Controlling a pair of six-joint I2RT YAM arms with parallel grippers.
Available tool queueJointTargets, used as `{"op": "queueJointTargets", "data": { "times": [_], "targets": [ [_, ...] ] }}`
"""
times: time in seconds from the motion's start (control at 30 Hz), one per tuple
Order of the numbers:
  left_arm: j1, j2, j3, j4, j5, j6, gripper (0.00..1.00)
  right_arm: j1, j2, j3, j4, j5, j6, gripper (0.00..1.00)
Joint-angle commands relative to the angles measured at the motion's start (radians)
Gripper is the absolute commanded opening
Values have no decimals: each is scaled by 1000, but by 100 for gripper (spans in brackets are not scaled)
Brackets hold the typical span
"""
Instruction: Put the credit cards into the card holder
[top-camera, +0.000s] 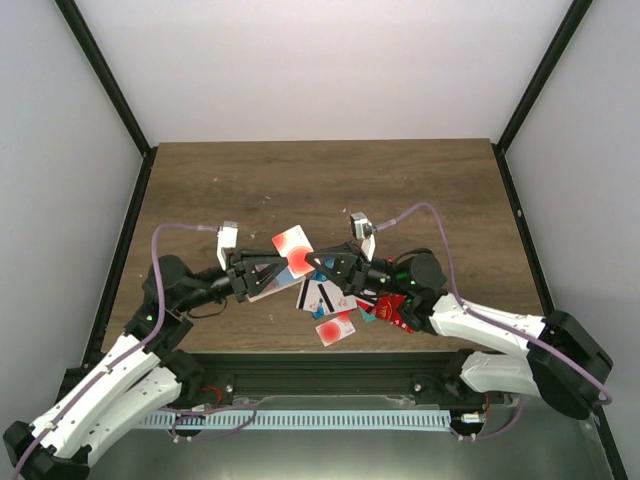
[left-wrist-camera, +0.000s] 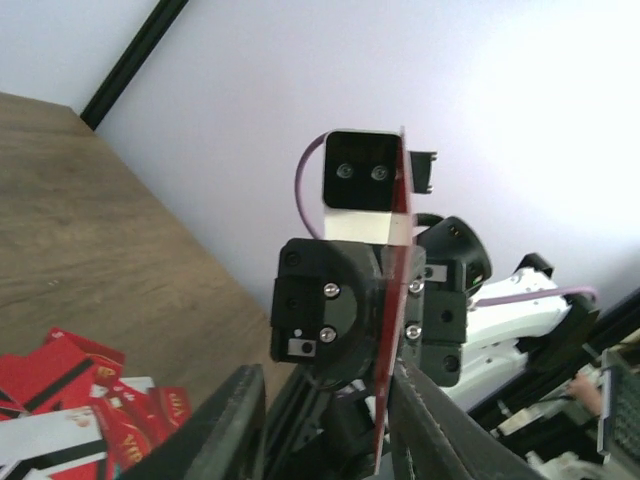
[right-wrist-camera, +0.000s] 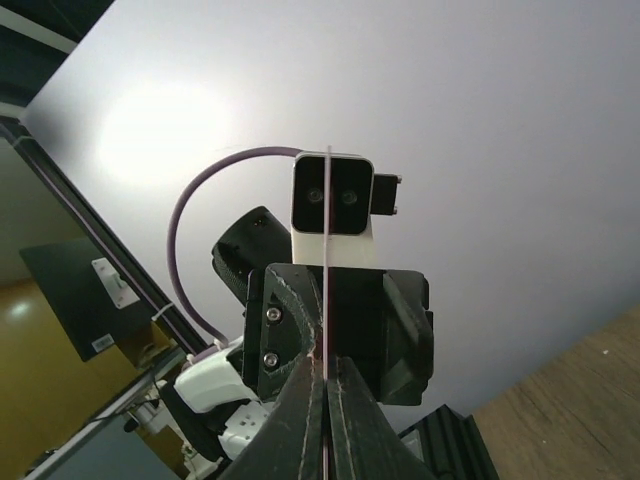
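One credit card (top-camera: 293, 248), white with a red spot, stands on edge above the table between my two grippers, which face each other. My right gripper (top-camera: 314, 262) is shut on it; in the right wrist view the card (right-wrist-camera: 327, 300) shows as a thin line pinched at the gripper (right-wrist-camera: 327, 368). My left gripper (top-camera: 298, 264) is open around the same card (left-wrist-camera: 394, 300): one finger touches it, the other stands well apart, as the left wrist view of the gripper (left-wrist-camera: 325, 385) shows. A pale tan flat piece (top-camera: 268, 290), apparently the card holder, lies under the left gripper, mostly hidden.
The heap of credit cards (top-camera: 335, 305), red, white and teal, lies on the wooden table (top-camera: 320, 180) below the right gripper, near the front edge. Part of the heap (left-wrist-camera: 70, 400) shows at the bottom left of the left wrist view. Black frame posts stand at the table's corners.
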Motion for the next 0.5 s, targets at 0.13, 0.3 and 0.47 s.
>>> {"op": "queueJointTargets", "data": {
  "times": [0.13, 0.3, 0.47],
  "targets": [
    [3, 40, -1, 117, 27, -34, 26, 5, 59, 53, 146, -41, 55, 1],
    [3, 57, 2, 131, 27, -35, 16, 5, 72, 59, 151, -48, 57, 1],
    [3, 56, 2, 111, 6, -32, 4, 5, 67, 49, 136, -30, 50, 1]
  ]
}}
